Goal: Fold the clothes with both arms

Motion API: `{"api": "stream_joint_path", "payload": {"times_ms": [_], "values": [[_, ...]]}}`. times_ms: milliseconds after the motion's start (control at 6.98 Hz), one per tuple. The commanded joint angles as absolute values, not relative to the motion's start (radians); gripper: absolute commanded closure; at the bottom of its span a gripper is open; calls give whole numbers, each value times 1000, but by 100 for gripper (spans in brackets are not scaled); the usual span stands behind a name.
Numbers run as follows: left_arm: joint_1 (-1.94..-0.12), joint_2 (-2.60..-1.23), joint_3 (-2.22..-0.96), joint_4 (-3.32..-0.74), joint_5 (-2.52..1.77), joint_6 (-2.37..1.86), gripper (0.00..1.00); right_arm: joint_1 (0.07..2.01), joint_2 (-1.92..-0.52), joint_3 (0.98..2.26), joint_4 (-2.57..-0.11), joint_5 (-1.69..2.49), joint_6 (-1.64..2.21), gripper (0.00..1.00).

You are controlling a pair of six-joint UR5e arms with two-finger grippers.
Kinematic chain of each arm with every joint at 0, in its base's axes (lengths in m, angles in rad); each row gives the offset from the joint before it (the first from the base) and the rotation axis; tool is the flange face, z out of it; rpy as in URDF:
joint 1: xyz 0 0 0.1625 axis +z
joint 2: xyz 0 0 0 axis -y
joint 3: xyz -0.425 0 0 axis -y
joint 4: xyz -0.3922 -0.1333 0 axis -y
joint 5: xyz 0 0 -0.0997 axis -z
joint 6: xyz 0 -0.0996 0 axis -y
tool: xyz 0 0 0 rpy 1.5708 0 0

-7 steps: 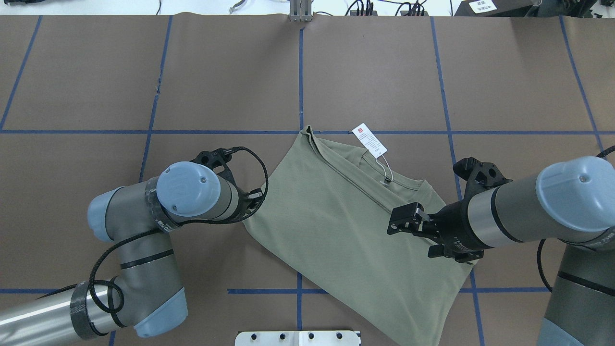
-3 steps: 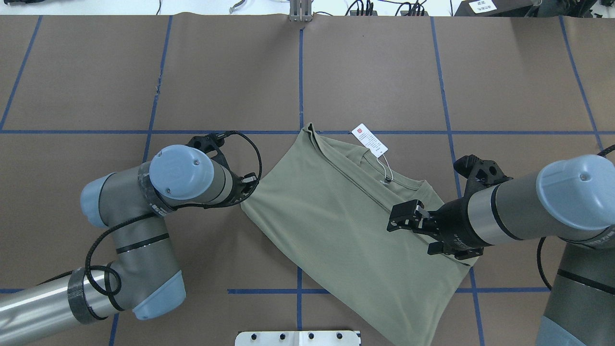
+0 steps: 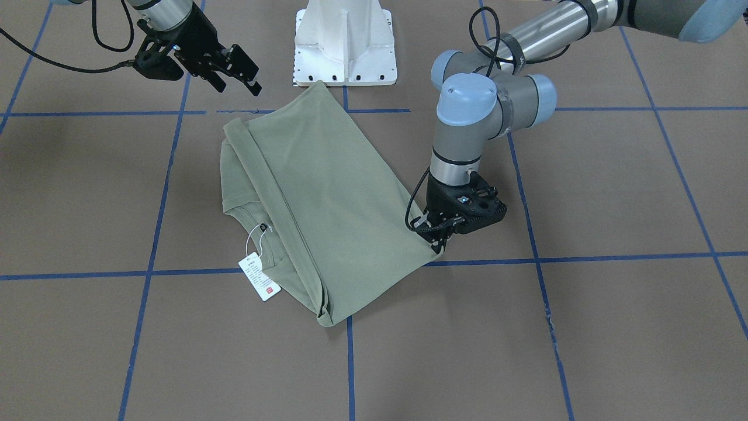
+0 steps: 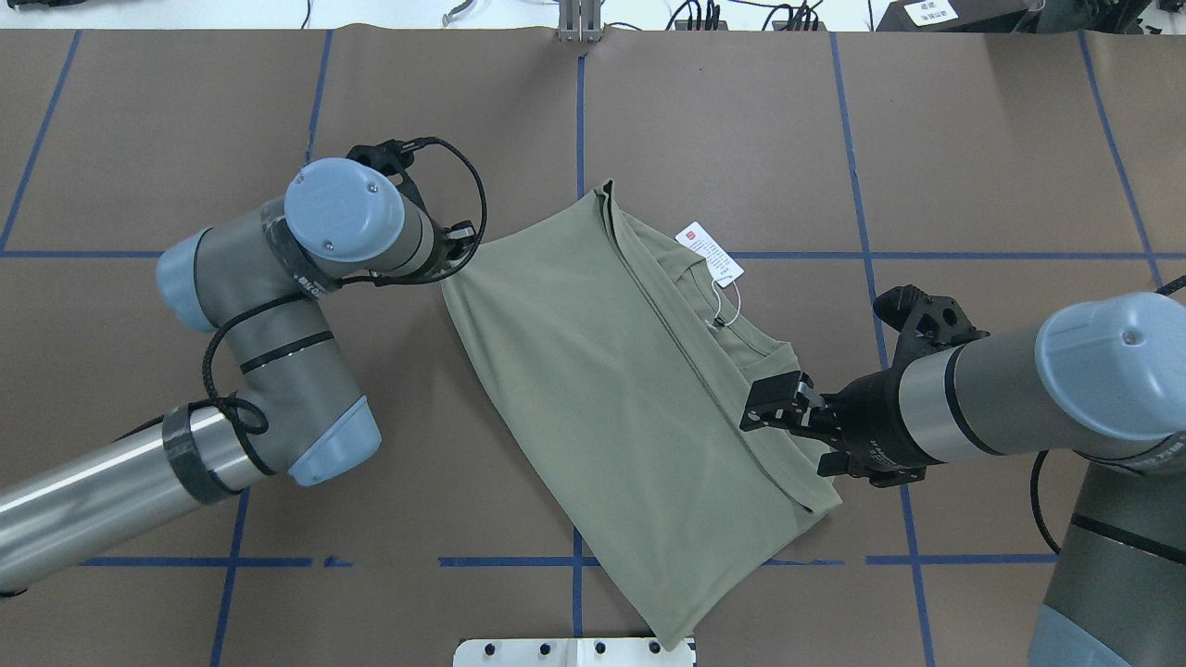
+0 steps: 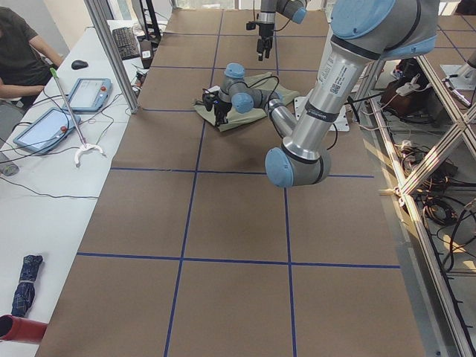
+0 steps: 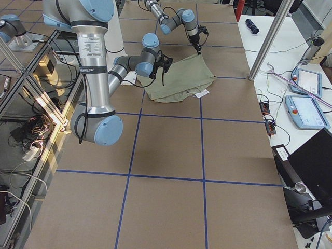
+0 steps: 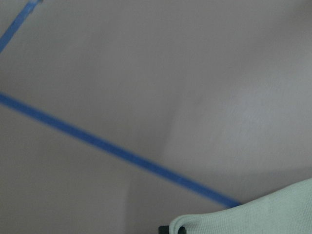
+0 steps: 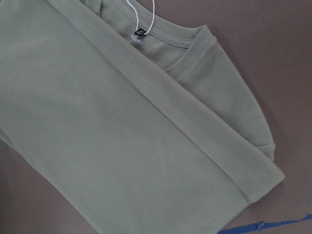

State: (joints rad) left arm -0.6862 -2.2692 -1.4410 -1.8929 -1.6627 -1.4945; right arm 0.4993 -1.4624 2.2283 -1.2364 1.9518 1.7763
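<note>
Jaws on your left gripper (image 3: 435, 237) are pinching a side corner of the sage-green shirt (image 4: 611, 389); the left wrist view is showing you a rolled knit edge right at them. The shirt is lying folded lengthwise and slantwise on the brown table (image 4: 973, 139), a folded-edge corner reaching the white pedestal base (image 4: 519, 651), its collar end pointing away from that base. Its white hang tag (image 4: 709, 252) is resting on the table beside the collar. Your right gripper (image 4: 764, 414) is hovering over the shoulder, jaws standing apart, gripping nothing.
</note>
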Motion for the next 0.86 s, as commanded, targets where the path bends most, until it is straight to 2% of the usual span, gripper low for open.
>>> {"api": "stream_joint_path", "payload": {"times_ms": [0, 143, 430, 573, 716], "values": [[-736, -2417, -1157, -2093, -1622, -1405, 100, 502, -1462, 2224, -1236, 1930, 1776, 0], [-736, -2497, -1021, -2185, -1577, -1355, 100, 502, -1462, 2220, -1238, 1930, 1776, 0], [-736, -2577, -887, -2320, -1539, -1322, 100, 502, -1462, 2214, -1238, 1930, 1776, 0], [-736, -2594, -855, -2360, -1539, -1322, 73, 500, -1462, 2214, -1238, 1928, 1776, 0], [-736, -2592, -845, -2362, -1531, -1304, 1, 499, -1462, 2214, -1239, 1919, 1776, 0]]}}
